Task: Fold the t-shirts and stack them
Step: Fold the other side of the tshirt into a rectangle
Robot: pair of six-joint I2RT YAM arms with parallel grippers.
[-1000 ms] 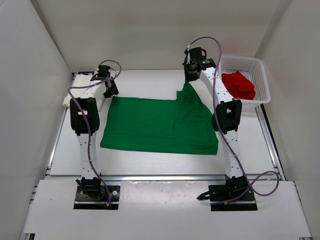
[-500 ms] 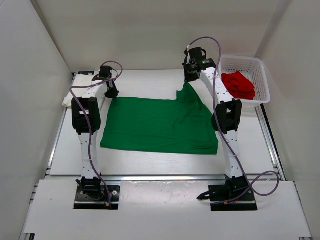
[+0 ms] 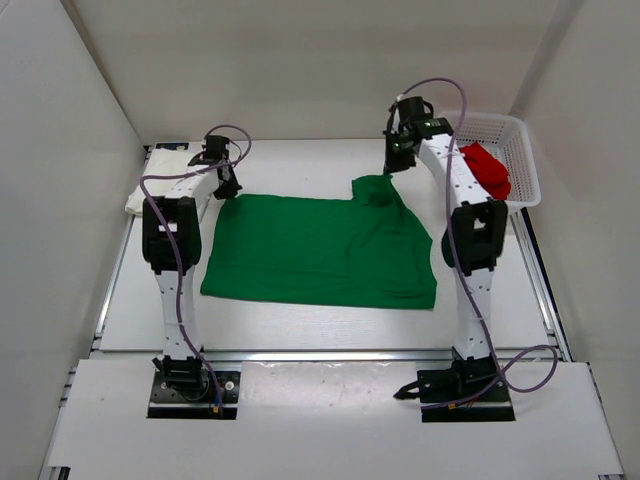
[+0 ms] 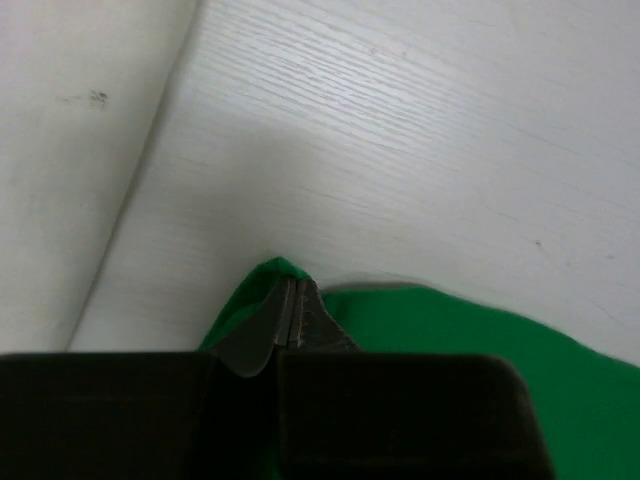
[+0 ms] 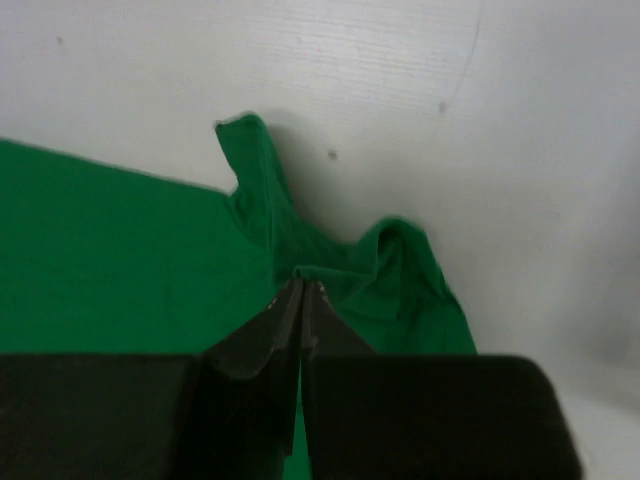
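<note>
Far left, the white shirt [image 3: 145, 195] is parked folded against the wall, just beside the left arm. The left hand [image 4: 295, 295] is clamped shut on the far-left corner of the green shirt [image 3: 310, 250], and a bit of green cloth can be seen pinched right at its tips. That shirt is spread flat across the middle of the surface [image 3: 300, 160], long axis running left to right, so pretty much all of it lies on the near side of both hands. Its far-right corner is bunched up, and the right hand [image 5: 301, 290] is pressed shut on it. The cloth looks gripped there, though that can't be called for sure. So a fold toward the near edge is probably set up on both sides. Far right, the red shirt [image 3: 487, 170] is heaped in the basket [image 3: 520, 125], well out of the way.
</note>
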